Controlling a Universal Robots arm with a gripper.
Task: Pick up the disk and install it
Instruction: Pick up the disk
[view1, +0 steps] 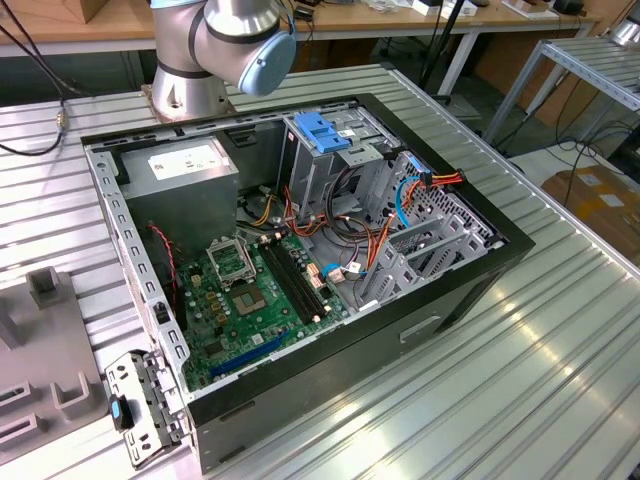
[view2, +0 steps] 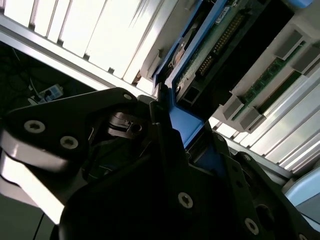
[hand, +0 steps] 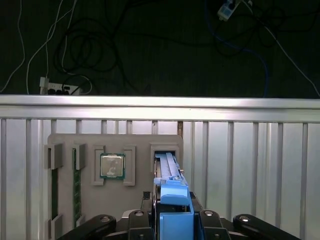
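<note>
From my console the disk (hand: 167, 167) stands on its thin edge in a slot of the grey holder tray (hand: 135, 145), just beside the pocket holding a processor chip (hand: 112, 166), with two memory sticks (hand: 76, 185) well apart at the tray's other side. In the first wrist view I see its narrow silver side and the blue plastic rail (hand: 175, 210) along it. In the second wrist view the disk (view2: 220, 45) shows me its green circuit-board face, a row of connector pins and a dark metal body. The gripper (hand: 175, 220) sits directly over the near end of the disk, and in the second wrist view its black fingers (view2: 160, 130) press against both sides of the blue rail, so I read the gripper (view2: 187, 130) as clenched on the disk. The tray rests on the ribbed metal table (hand: 250, 165). In the exterior view the open computer case (view1: 470, 290) fills the middle of the frame, with the arm (view1: 225, 35) at the upper left.
</note>
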